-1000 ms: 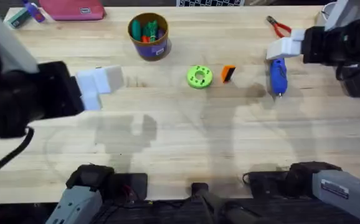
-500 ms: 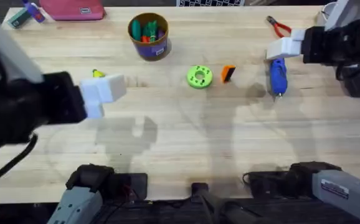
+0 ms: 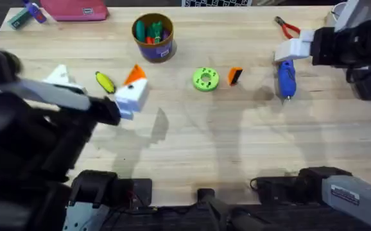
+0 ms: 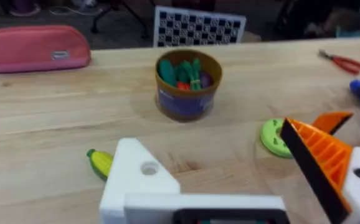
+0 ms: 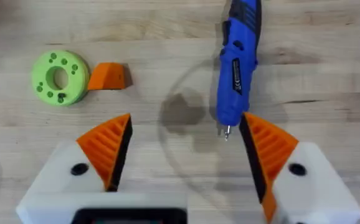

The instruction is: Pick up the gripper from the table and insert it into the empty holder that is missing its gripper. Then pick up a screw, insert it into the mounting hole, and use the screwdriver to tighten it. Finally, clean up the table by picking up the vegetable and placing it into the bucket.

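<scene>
At table centre, the gripper (image 3: 235,75) lies loose: light, stiff plastic; we'd pinch its flat sides. Right gripper (image 5: 185,155) spread, empty; left gripper (image 4: 233,180) spread too.

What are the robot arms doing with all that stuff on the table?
Nothing is being held right now. The left gripper has one bare white holder with no orange pad, and it hangs open near the yellow vegetable. The spare orange gripper lies on the table beside a green disc. The right gripper hovers open above the blue screwdriver. The bucket has toy pieces in it.
</scene>
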You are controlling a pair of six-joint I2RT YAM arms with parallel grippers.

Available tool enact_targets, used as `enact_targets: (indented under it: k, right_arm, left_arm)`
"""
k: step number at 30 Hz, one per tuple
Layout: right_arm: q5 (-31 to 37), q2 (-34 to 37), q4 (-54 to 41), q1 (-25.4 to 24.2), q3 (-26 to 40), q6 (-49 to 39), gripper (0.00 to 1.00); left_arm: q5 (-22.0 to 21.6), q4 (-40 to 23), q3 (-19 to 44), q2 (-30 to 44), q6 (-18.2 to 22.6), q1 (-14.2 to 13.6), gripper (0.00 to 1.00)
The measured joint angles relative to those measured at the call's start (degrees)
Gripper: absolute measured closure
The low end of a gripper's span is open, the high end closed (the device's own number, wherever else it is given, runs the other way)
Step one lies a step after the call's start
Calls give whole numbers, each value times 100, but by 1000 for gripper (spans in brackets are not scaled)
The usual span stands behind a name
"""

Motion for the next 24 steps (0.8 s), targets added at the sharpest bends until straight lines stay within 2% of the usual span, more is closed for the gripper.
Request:
enact_targets:
  k: [8, 13, 17, 24]
  right_arm:
    - [0, 0, -2, 0, 0, 0, 8]
    - [0, 0, -2, 0, 0, 0, 8]
    - [0, 0, -7, 0, 0, 0, 8]
    - [0, 0, -5, 0, 0, 0, 7]
  left_arm:
    - [981, 1237, -1612, -983, 702, 256, 15]
    - [1748, 1619, -2288, -1443, 1255, 361, 16]
    - [2236, 1747, -2355, -1463, 1503, 364, 15]
    - [3027, 1751, -2361, -1463, 1632, 364, 15]
